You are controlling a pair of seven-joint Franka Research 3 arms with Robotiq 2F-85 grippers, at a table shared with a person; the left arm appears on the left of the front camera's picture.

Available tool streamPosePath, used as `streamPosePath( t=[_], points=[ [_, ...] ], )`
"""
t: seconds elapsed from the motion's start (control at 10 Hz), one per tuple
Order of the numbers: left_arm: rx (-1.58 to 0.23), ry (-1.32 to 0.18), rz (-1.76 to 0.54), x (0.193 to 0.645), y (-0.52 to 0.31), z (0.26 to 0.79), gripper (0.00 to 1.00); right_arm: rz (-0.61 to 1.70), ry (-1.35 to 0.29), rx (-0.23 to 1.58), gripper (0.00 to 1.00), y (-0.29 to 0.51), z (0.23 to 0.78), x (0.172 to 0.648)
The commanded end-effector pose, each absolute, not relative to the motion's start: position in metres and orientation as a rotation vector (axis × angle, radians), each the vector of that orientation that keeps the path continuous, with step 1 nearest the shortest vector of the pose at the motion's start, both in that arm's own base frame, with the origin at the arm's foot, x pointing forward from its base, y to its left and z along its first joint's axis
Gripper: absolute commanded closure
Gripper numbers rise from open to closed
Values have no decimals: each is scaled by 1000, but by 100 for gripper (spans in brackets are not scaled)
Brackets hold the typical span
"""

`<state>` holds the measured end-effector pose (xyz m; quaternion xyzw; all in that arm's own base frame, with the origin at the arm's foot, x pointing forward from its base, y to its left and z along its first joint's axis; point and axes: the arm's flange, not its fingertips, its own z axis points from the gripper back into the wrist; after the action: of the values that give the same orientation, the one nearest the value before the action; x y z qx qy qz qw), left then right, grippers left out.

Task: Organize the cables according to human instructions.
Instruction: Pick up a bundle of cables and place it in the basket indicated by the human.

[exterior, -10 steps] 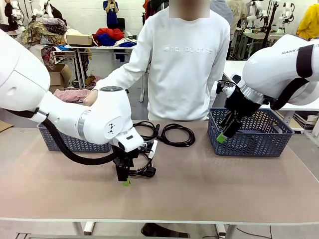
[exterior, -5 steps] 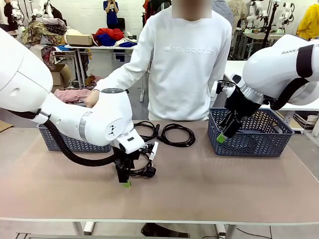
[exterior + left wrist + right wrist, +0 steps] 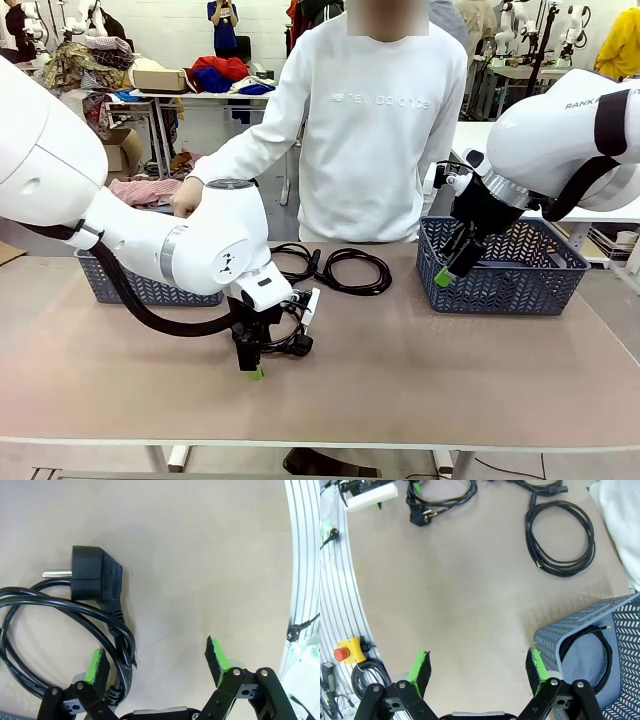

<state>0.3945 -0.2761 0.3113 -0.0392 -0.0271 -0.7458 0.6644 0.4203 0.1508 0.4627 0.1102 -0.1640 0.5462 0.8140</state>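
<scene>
Sunk slightly lower, my left end effector [image 3: 155, 652] stands released around a plugged cable [image 3: 95, 580] on the table [image 3: 200, 555]. My right end effector [image 3: 477, 656], also released, hovers beside the blue basket [image 3: 620, 625] holding one coiled cable [image 3: 585, 652].

Left gripper [image 3: 154, 652] – sunk slightly, nudged rightward.

Bare tabletop [image 3: 440, 380] runs open and unobstructed across the near half and right of centre. Farther back, coiled cables [image 3: 350, 268] crowd the middle in front of the person [image 3: 375, 130] standing at the far edge. A black hose [image 3: 175, 325] sags low before the left basket [image 3: 165, 293], barring that corner. The right gripper [image 3: 445, 275] hovers, jaws wide, beside the right basket [image 3: 520, 275], over clear table.
</scene>
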Motion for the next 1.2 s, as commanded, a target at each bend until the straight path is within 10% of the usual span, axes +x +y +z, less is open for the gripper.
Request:
streamPosePath(
  t=[0.0,0.8,1.1],
  points=[
    [-55,-44,-1678,390,-272,314,12,1153,-349,230,0,151,464,420],
    [-18,-49,-1693,397,-269,318,89,1153,-349,230,0,151,464,420],
    [-8,-54,-1710,398,-268,320,100,1153,-349,230,0,151,464,420]
  ],
)
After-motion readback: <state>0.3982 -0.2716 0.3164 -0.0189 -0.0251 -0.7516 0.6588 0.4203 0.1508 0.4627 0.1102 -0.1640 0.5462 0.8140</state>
